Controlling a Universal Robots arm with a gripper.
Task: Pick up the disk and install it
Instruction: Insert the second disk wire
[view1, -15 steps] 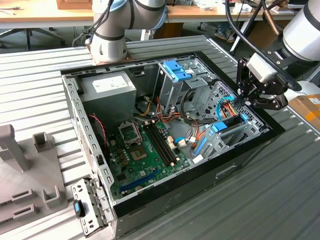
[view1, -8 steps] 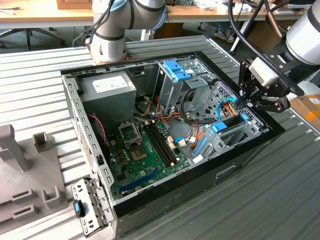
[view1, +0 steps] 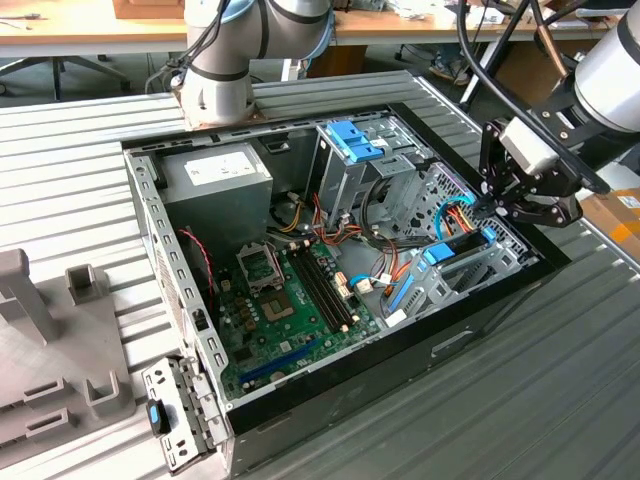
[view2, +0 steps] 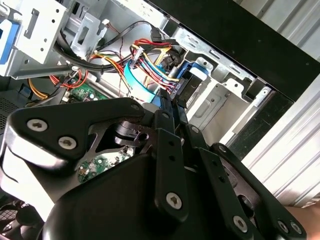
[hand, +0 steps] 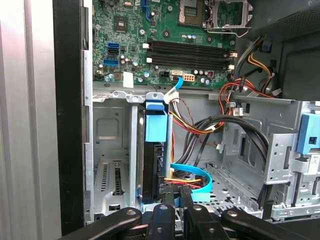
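Exterior view shows the black gripper (view1: 497, 205) at the open grey computer case's (view1: 190, 300) far corner, on the exterior view's right. Its slim fingers (hand: 167, 200), nearly pressed together, pinch the connector of a light-blue cable at the end of the disk (hand: 151, 170), a flat dark drive with a bright blue plastic frame standing on edge in the grey metal bay (hand: 112, 165). One green motherboard (view1: 290, 300) lies inside; one grey power-supply box (view1: 215, 175) carries a white label, unreadable. The case rests on a ribbed grey metal table (view1: 560, 380); wooden benches (view1: 90, 35) stand behind.
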